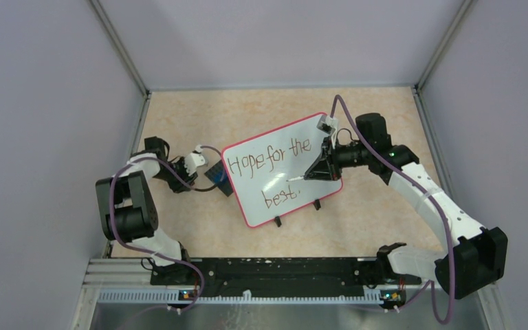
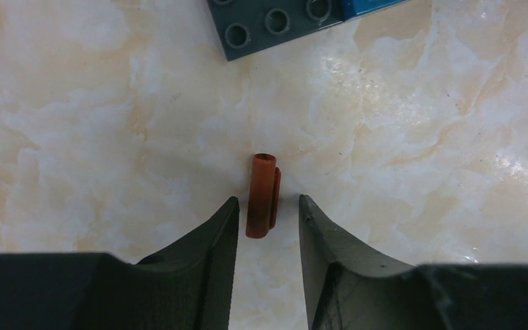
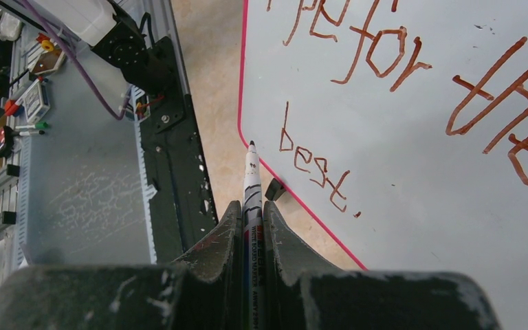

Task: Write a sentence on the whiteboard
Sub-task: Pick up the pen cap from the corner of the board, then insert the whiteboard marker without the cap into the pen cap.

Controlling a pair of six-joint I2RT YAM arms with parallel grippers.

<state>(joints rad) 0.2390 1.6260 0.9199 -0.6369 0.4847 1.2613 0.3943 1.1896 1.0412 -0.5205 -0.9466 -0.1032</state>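
Left arm folded at the desk's left edge, forearm reaching right, wrist aimed down. The left fingers stand apart, straddling a red-brown cap lying flat. Mid-desk sits the whiteboard, askew, carrying the sentence "Hope for the best." Right arm rises from the near right corner, elbow bent, wrist turned left over the board's right edge, right fingers clamped on the marker.
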